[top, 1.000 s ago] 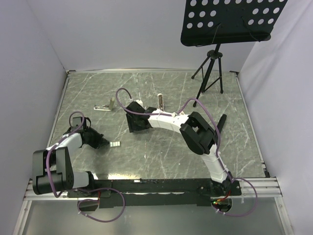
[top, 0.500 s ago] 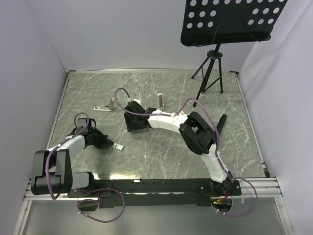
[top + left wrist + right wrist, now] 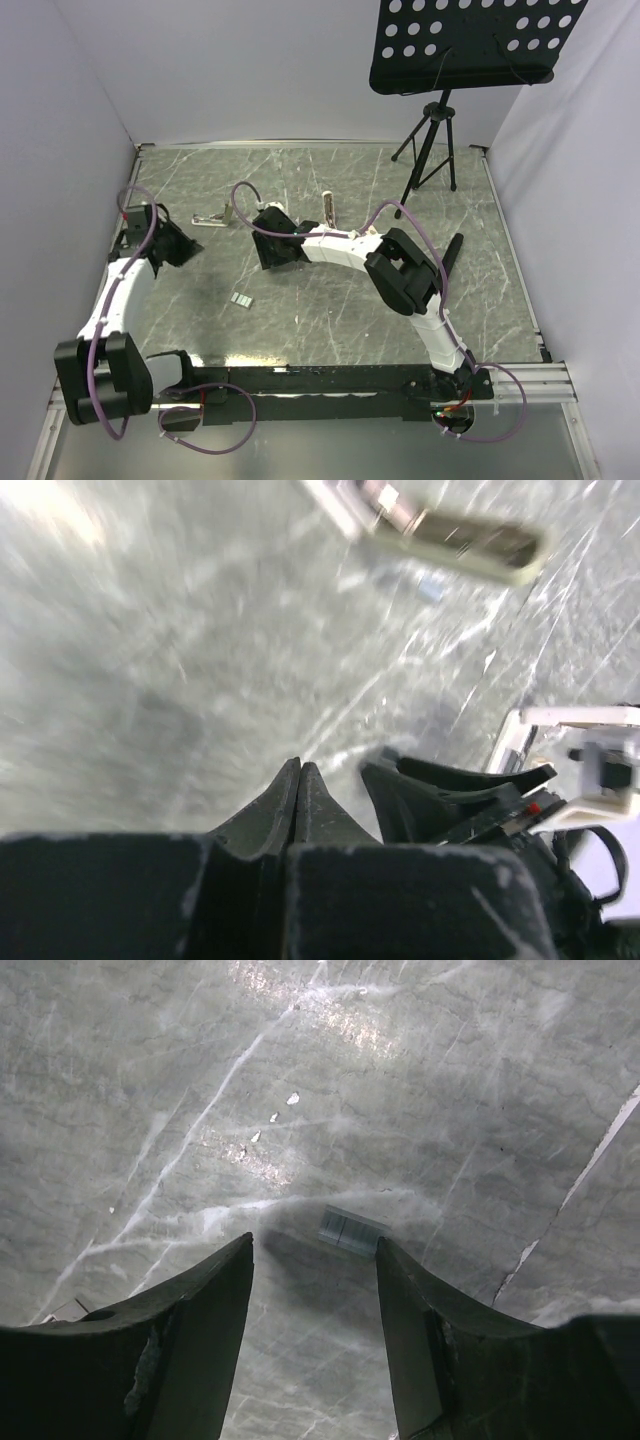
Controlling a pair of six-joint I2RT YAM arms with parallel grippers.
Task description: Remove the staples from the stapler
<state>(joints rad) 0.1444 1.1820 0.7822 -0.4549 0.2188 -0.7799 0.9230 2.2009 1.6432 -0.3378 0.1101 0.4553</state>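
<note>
The stapler [image 3: 213, 218] lies opened on the table at the back left, a slim white bar with a silvery channel; it shows blurred in the left wrist view as the stapler [image 3: 450, 538]. My left gripper [image 3: 192, 250] is shut and empty, just in front and left of it; its fingertips [image 3: 298, 770] are pressed together. A small grey staple strip [image 3: 241, 299] lies loose on the table. My right gripper [image 3: 268, 260] is open over the table. In its wrist view the right gripper [image 3: 313, 1245] holds nothing, and the staple strip [image 3: 352, 1231] lies just past the tips, by the right finger.
A small tan upright object [image 3: 328, 207] stands behind the right gripper. A music stand tripod [image 3: 430, 150] stands at the back right corner. White walls close the table on three sides. The right gripper's fingers [image 3: 440, 785] show close by in the left wrist view.
The left gripper has swung from beside the staple strip to the back left, near the stapler. The strip stays on the table, nudged slightly. The right gripper has narrowed a little.
</note>
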